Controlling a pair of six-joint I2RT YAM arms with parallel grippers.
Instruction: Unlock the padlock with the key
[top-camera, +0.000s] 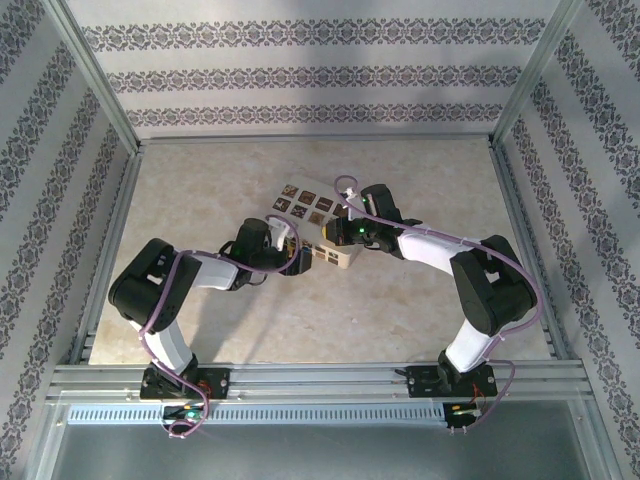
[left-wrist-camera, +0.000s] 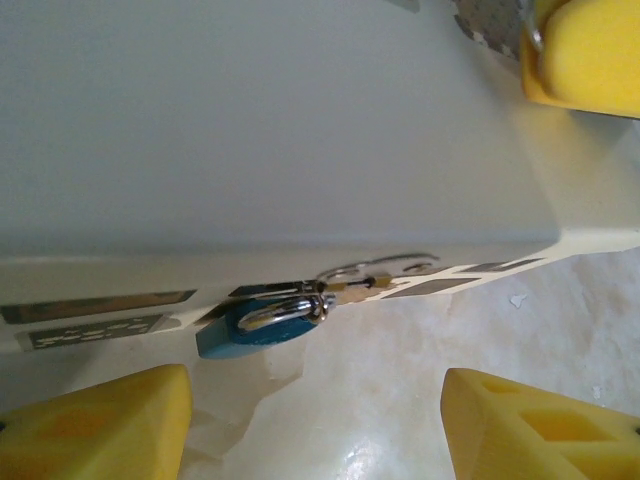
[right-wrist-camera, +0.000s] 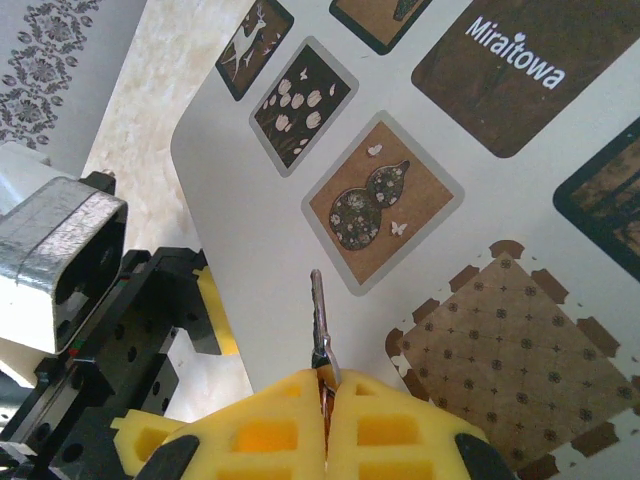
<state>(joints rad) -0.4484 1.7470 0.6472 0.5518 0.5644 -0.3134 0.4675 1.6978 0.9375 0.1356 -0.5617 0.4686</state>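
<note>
A small blue padlock (left-wrist-camera: 255, 335) with a silver shackle (left-wrist-camera: 285, 312) hangs on the side of a cream box (left-wrist-camera: 280, 130), close to the marbled worktop (left-wrist-camera: 570, 320). The left pincer (left-wrist-camera: 315, 405) gapes wide around it. The right pincer (right-wrist-camera: 325, 388) is clamped on a silver key (right-wrist-camera: 318, 310), whose blade lies over the box's patterned face.

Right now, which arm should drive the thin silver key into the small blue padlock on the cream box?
Right. The right gripper is shut on the key, blade pointing at the box. The left gripper is open, empty, facing the padlock.
</note>
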